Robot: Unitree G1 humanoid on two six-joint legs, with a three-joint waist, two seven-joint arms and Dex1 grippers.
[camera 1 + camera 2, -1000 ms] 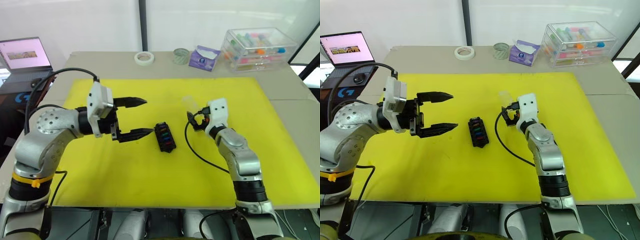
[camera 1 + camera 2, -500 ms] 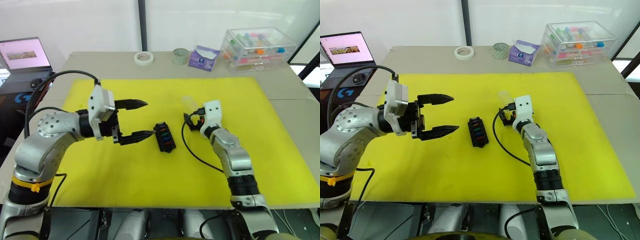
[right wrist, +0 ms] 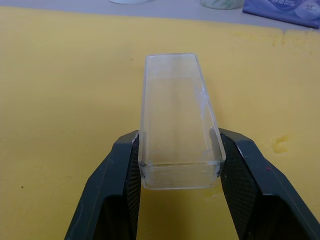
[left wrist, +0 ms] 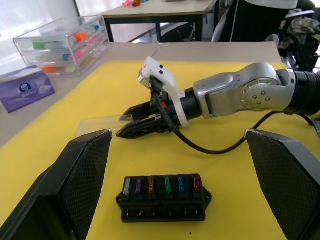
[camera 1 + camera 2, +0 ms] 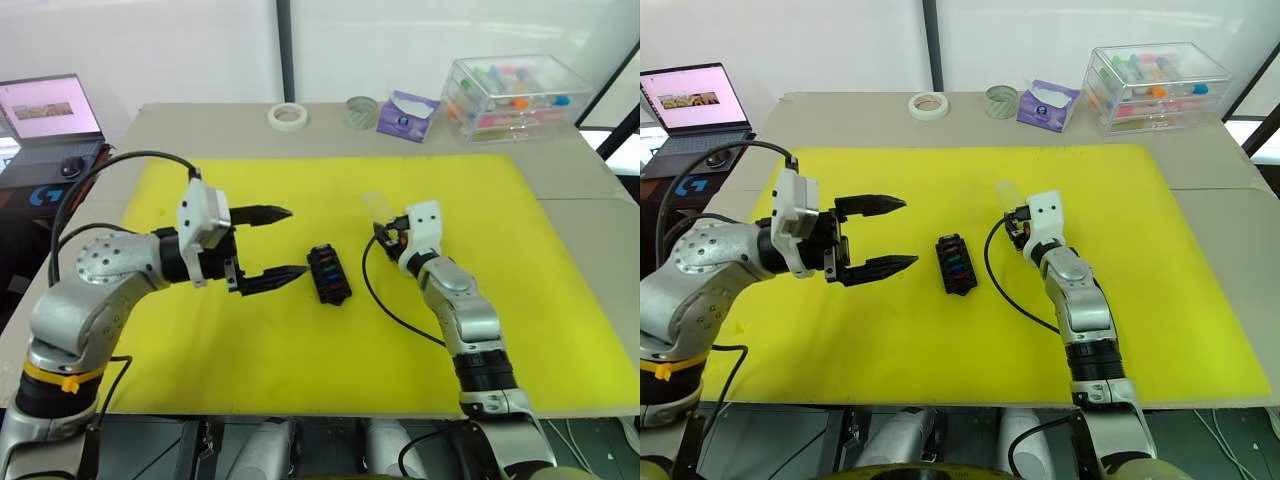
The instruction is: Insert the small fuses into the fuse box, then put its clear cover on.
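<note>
Left claw (image 5: 282, 243) hangs spread wide over the yellow mat (image 5: 250, 340), gripping nothing. The fuse box (image 5: 328, 274) sits just off its tips at 3 o'clock, long axis running 11 to 5, fuses (image 4: 165, 183) all seated. Right claw (image 3: 177, 165) pinches the clear cover (image 3: 177, 120) at one end, with the cover sticking straight out past its fingertips.

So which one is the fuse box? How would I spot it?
Look at the yellow mat covering the table. Near its middle, between the two grippers, lies the fuse box, a small black block. It alone has a row of tiny coloured fuses along its top; the big clear box far behind holds coloured tubes instead.
</note>
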